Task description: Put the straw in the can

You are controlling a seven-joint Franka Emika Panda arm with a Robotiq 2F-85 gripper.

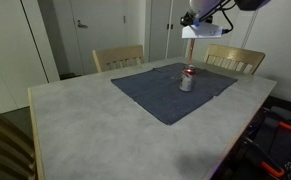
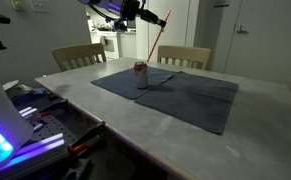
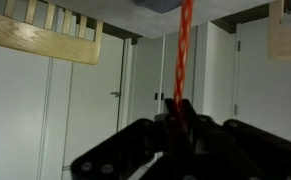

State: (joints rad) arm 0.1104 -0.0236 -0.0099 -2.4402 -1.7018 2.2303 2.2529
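Note:
The silver-grey can [image 1: 187,80] with a red top stands upright on a blue cloth [image 1: 150,92]; it also shows in an exterior view [image 2: 141,72]. My gripper [image 2: 148,14] is high above the table, shut on the thin red straw [image 2: 157,38]. The straw slants down from the fingers, and its lower end hangs near the can's top; I cannot tell whether it touches. In the wrist view the straw [image 3: 183,55] runs up out of the closed dark fingers [image 3: 178,125]. The can is out of the wrist view.
The blue cloth [image 2: 190,95] lies on a light grey table [image 1: 95,125]. Two wooden chairs [image 1: 118,57] [image 1: 235,58] stand at the far side. Equipment with lit lights [image 2: 15,125] sits off the table's edge. White doors and walls are behind.

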